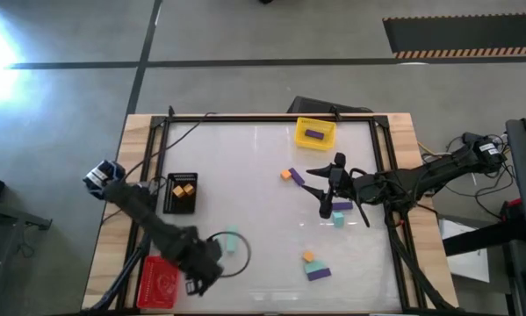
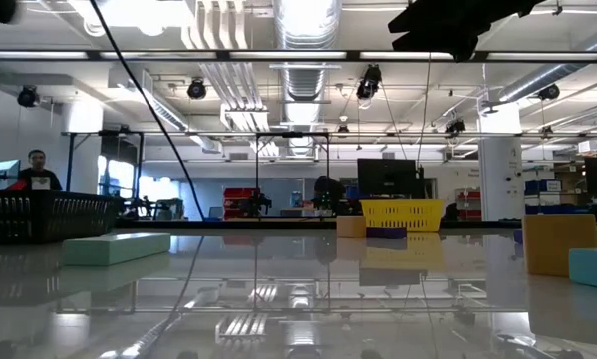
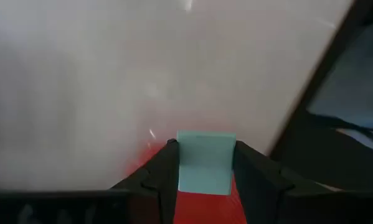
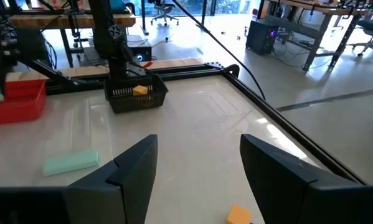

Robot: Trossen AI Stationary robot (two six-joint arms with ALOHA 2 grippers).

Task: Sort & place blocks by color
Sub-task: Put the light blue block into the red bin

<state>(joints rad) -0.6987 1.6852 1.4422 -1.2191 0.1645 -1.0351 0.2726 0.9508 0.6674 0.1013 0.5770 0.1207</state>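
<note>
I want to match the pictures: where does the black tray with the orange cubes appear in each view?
High view: the black tray lies left of the table's middle, above the left arm.
Low view: it stands at the far left edge.
Left wrist view: not in it.
Right wrist view: it stands far across the table, orange cube inside.
Shared landmark: the mint-teal bar lying loose near that tray.

White table (image 1: pixel 263 167) carries three trays (image 1: pixel 180 193) and scattered blocks (image 1: pixel 317 272).
</note>
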